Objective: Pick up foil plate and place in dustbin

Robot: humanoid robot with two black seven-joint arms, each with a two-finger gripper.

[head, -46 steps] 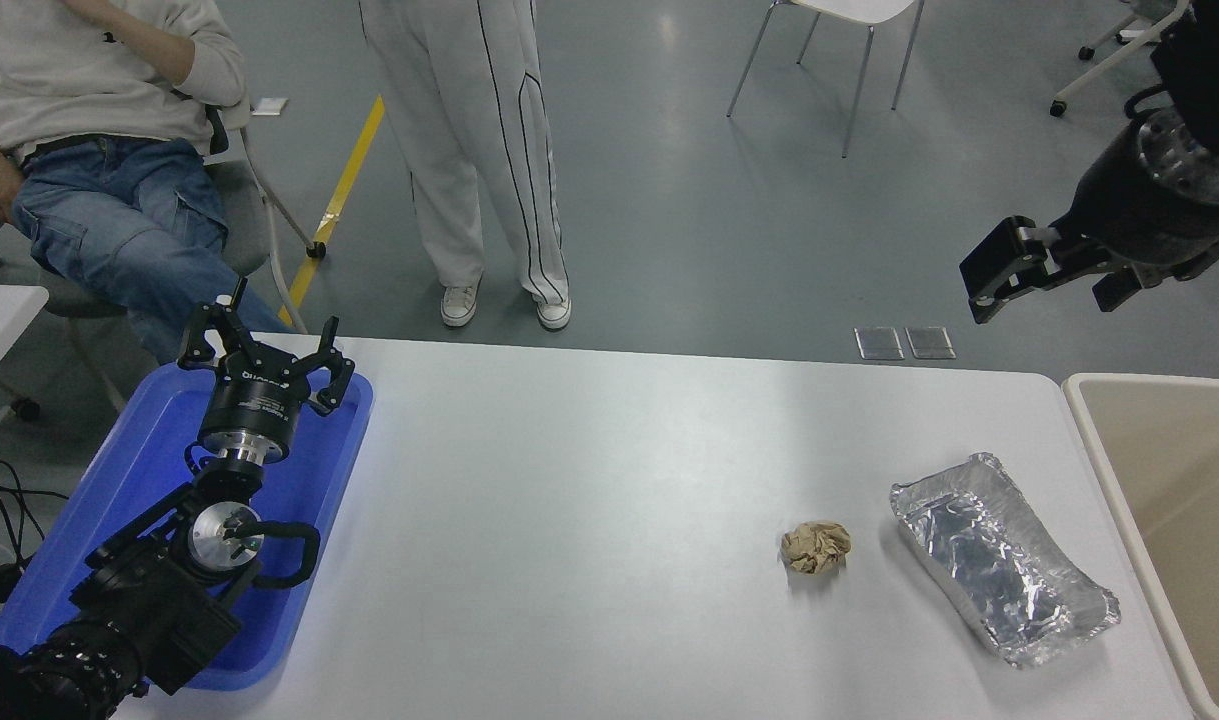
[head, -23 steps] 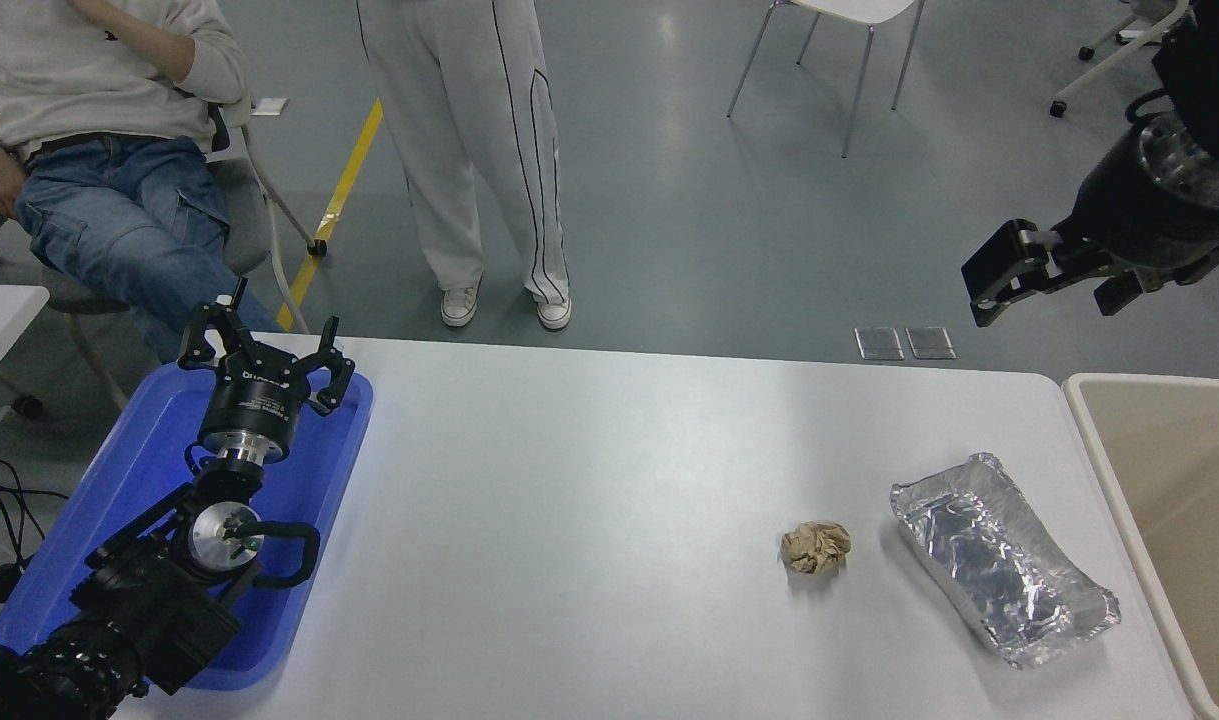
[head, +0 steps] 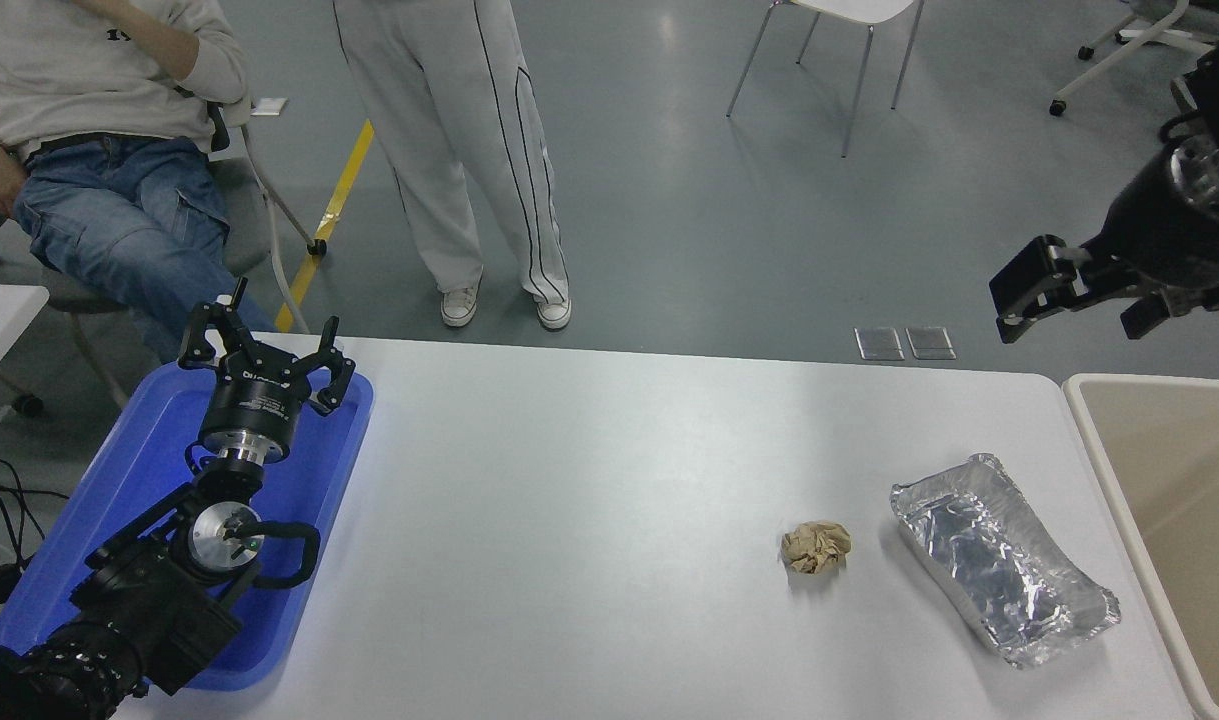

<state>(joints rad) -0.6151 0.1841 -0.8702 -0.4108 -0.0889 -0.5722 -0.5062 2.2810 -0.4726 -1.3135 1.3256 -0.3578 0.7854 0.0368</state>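
1. The white bench [head: 609, 480] carries all items noted below, except the dustbin, which stands against its right edge.

2. The foil plate [head: 1001, 556] lies flat on the bench near the right end, long axis running from upper left to lower right. It is a crinkled silver tray with a raised rim, open side up. Nothing touches it.

3. A small crumpled brown paper ball [head: 816, 547] sits on the bench just left of the foil plate, apart from it.

4. The dustbin [head: 1094, 440], beige with a thick rounded rim and a tan interior, shows at the right edge of the view. Its near rim runs alongside the bench edge, close to the foil plate. No object is visible in the part of its interior that shows.

5. The right end effector [head: 1079, 300] hangs in the air at the upper right, above the floor beyond the far right corner of the bench. It is well apart from the foil plate and holds nothing. Its fingers stand spread.

6. The left end effector [head: 266, 352] is parked at the lower left, over the far end of a flat blue tray [head: 119, 480] that rests on the left end of the bench. Its fingers are splayed and grip nothing.

7. Beyond the bench, one person [head: 109, 150] in jeans sits at the upper left and a second person [head: 469, 160] in white trousers stands nearby. A white chair [head: 829, 40] stands further right.
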